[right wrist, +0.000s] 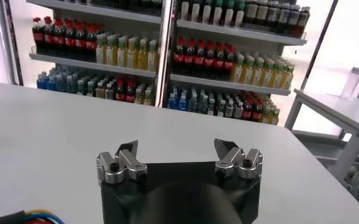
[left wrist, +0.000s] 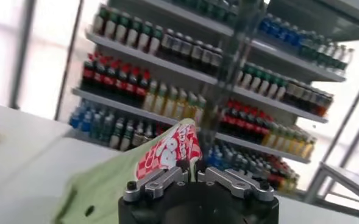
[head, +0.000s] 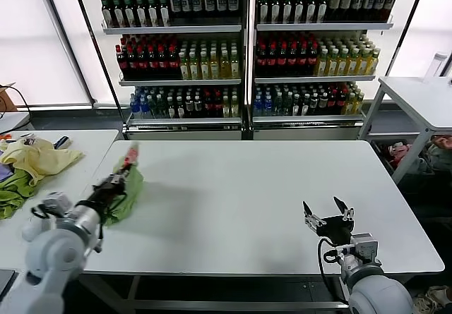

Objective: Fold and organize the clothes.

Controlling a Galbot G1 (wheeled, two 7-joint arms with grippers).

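Left gripper clamped on polo shirt, lifting it.
Shirt bunched at table's left edge, print up; right gripper wide apart, near right.

Sage-green polo shirt — bunched, lifted

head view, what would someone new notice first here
Most striking is the sage-green polo shirt bunched at the left edge of the white table, pinched in the left gripper with its red-and-white chest print showing. Next, the right gripper hovers open over the table's near right part, holding nothing. Behind stand shelves of bottled drinks, and yellow and lime-green cloths lie heaped on a side table at far left.
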